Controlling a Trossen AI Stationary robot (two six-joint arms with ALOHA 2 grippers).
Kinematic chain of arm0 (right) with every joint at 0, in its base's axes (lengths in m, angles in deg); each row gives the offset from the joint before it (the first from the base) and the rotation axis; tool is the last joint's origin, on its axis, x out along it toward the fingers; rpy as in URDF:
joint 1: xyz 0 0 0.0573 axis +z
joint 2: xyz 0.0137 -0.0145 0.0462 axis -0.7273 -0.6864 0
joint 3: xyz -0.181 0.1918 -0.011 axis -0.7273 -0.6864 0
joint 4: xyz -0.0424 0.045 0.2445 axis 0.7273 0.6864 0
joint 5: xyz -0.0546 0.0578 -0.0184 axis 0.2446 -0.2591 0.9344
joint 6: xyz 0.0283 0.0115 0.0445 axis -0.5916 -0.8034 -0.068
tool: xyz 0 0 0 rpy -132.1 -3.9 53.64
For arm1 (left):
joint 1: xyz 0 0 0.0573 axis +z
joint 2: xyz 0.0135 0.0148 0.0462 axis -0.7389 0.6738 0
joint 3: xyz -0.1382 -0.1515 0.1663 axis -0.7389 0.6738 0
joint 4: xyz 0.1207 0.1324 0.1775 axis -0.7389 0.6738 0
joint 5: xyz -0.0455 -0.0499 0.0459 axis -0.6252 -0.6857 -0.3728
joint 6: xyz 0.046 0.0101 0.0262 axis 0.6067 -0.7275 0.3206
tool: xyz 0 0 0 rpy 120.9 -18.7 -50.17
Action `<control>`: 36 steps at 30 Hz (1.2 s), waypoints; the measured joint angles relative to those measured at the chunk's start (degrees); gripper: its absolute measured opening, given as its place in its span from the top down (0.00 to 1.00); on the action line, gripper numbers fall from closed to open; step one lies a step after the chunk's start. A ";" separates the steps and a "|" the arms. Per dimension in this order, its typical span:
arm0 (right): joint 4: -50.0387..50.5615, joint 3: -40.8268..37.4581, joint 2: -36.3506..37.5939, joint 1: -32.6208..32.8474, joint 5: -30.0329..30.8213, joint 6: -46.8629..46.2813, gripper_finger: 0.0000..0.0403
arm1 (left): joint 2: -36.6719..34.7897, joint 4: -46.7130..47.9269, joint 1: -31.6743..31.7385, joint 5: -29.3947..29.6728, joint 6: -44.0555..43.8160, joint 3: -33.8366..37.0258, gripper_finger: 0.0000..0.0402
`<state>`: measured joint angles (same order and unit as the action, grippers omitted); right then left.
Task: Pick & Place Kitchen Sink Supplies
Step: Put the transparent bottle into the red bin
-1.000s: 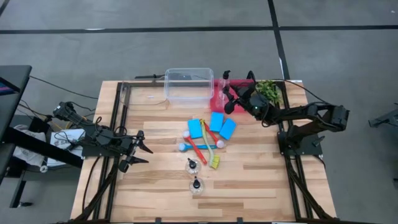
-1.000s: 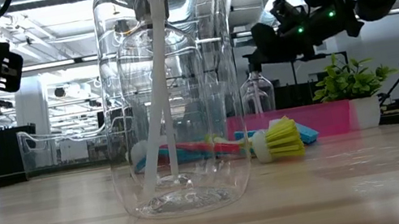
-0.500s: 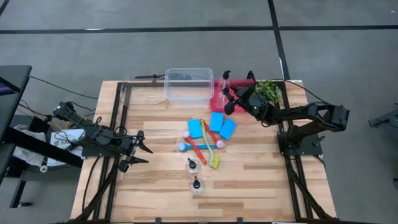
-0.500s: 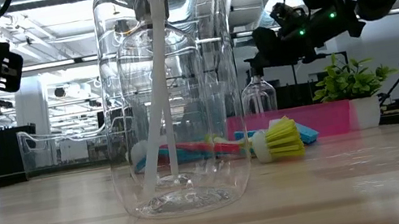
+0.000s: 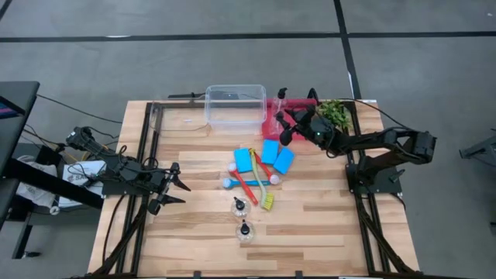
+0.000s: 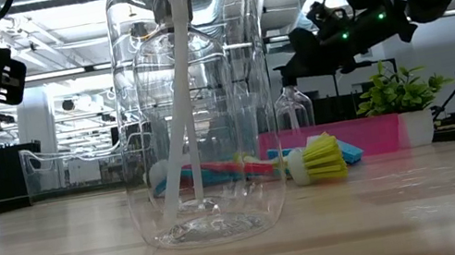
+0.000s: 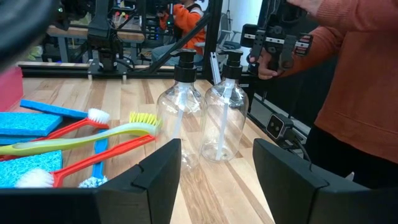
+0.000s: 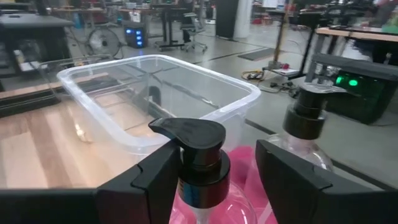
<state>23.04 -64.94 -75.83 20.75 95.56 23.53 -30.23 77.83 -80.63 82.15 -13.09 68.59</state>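
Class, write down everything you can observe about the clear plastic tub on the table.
The clear plastic tub is a rectangular, see-through bin with rounded corners and a thick rolled rim. It sits upright and open at the table's far edge, with no supplies visible inside. The red tray lies right beside it, holding two clear pump bottles; whether tray and tub touch cannot be told. The right hand hovers over that tray, not the tub.

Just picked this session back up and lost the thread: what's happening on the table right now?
The right gripper hangs open over the red tray, fingers either side of the black pump top of a clear bottle standing in it; a second pump bottle stands beside. Two more clear pump bottles, three blue sponges and the thin brushes sit mid-table. The left gripper waits open at the left.
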 joint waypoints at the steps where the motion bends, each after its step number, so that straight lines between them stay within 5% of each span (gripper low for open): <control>1: 0.04 0.03 0.00 0.00 -0.69 0.54 0.50 | 0.00 0.00 0.00 0.00 0.00 0.00 0.50; 7: 0.22 0.03 0.00 0.02 -4.74 1.40 0.51 | -0.01 0.00 -0.02 0.00 0.00 0.00 0.50; 36: -0.22 -0.09 -0.11 -0.13 -4.09 2.78 0.51 | -0.02 0.00 0.00 0.02 0.00 0.00 0.50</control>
<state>22.82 -65.02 -75.94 20.61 91.47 26.31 -30.25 77.83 -80.63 82.17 -13.09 68.59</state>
